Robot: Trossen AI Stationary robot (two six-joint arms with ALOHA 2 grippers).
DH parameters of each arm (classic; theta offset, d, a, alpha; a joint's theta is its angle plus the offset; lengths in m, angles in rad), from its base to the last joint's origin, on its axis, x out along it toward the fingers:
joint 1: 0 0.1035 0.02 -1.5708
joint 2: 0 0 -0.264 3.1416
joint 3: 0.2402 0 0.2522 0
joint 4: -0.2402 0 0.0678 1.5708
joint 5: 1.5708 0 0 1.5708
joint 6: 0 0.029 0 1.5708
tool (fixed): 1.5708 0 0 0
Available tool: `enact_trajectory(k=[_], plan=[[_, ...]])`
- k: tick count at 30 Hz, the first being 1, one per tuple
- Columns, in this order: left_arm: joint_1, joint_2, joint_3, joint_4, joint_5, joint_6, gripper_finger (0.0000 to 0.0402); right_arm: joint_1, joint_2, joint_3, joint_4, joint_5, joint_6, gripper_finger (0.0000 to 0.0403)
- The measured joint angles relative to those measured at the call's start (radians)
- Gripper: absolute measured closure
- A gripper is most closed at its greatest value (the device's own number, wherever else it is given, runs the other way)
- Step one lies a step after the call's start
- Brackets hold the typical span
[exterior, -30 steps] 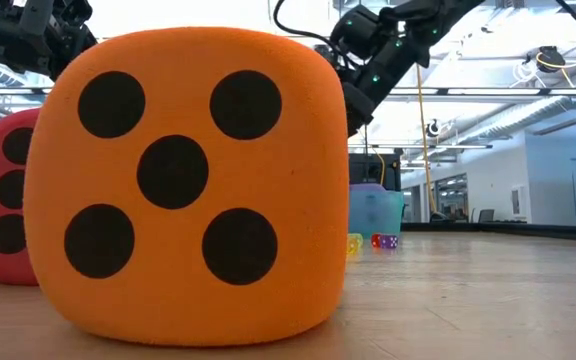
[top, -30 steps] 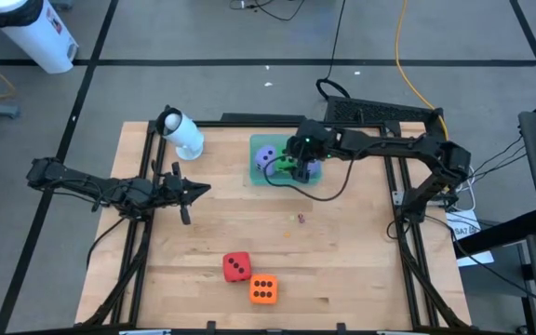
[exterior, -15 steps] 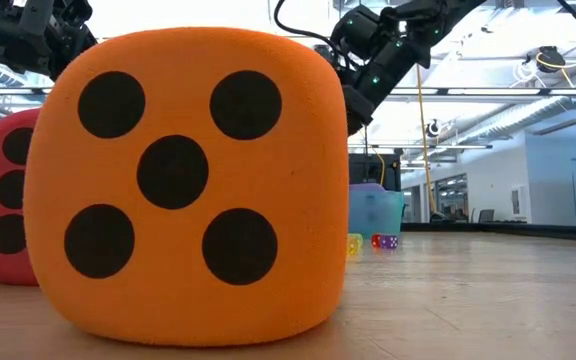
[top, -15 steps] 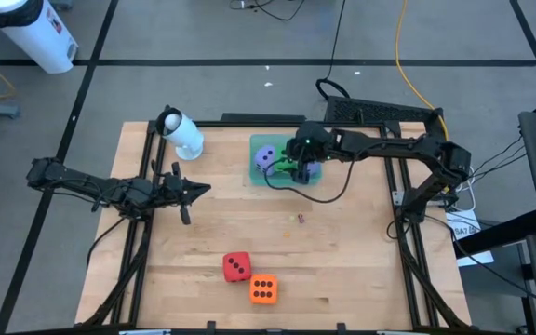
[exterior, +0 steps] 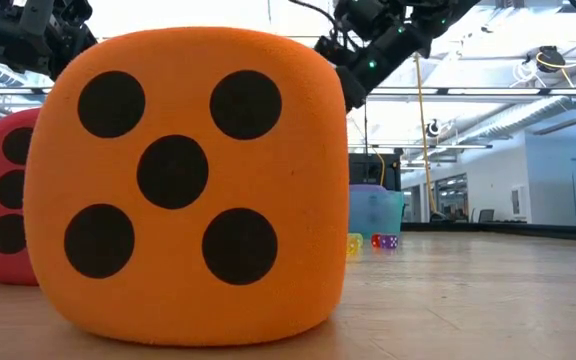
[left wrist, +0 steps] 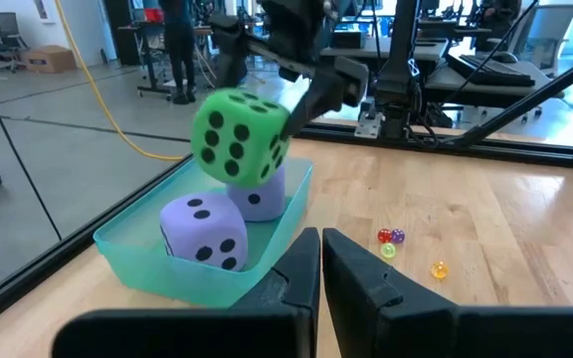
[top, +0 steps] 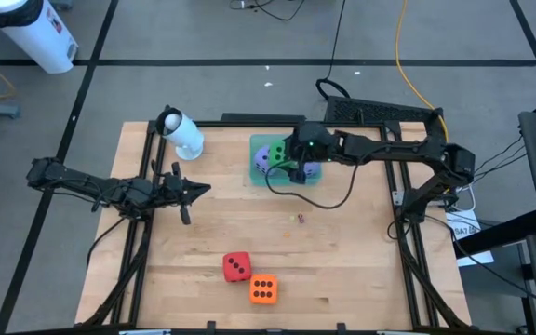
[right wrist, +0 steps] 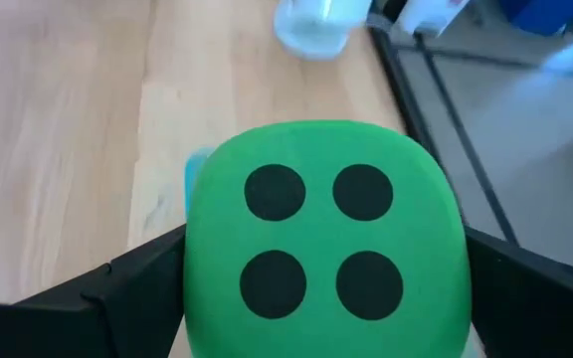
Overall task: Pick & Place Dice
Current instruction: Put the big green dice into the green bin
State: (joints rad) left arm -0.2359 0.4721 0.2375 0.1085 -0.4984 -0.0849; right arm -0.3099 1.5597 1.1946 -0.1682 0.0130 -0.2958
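While the right gripper point(left wrist: 301, 75) pinches the green die point(left wrist: 239, 136) above the teal tray point(left wrist: 132, 254), two purple dice point(left wrist: 205, 229) sit inside it, so it likely lifts clear. Red die point(top: 236, 266) and orange die point(top: 263, 289) lie near. Left gripper point(top: 189, 192) waits, pressed together, over the left worktop point(top: 342, 251).

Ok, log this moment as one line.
right gripper: holds green die above teal tray | left gripper: shut, idle | red, orange dice: on table

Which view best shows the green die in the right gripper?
The left wrist view: the green die hangs clear above the tray, gripped from behind. The right wrist view shows one face only, the high view a sliver, the low view nothing.
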Motion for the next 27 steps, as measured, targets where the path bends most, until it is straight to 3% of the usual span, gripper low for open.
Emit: enact_trajectory(k=[2, 7, 16, 27], plan=[[0.000, 0.000, 0.000, 0.000, 0.000, 0.001, 0.0373, 0.003, 0.004, -0.003, -0.008, -0.011, -0.004, 0.0010], [0.000, 0.000, 0.000, -0.001, 0.000, 0.001, 0.0373, 0.035, 0.014, -0.068, -0.017, 0.088, -0.058, 0.0010], [0.000, 0.000, 0.000, 0.000, 0.000, 0.000, 0.0373, 0.063, 0.010, -0.193, 0.130, 0.099, -0.144, 0.0010], [0.000, 0.000, 0.000, 0.000, 0.000, 0.001, 0.0373, 0.061, 0.010, -0.255, 0.121, 0.146, -0.166, 0.0010]])
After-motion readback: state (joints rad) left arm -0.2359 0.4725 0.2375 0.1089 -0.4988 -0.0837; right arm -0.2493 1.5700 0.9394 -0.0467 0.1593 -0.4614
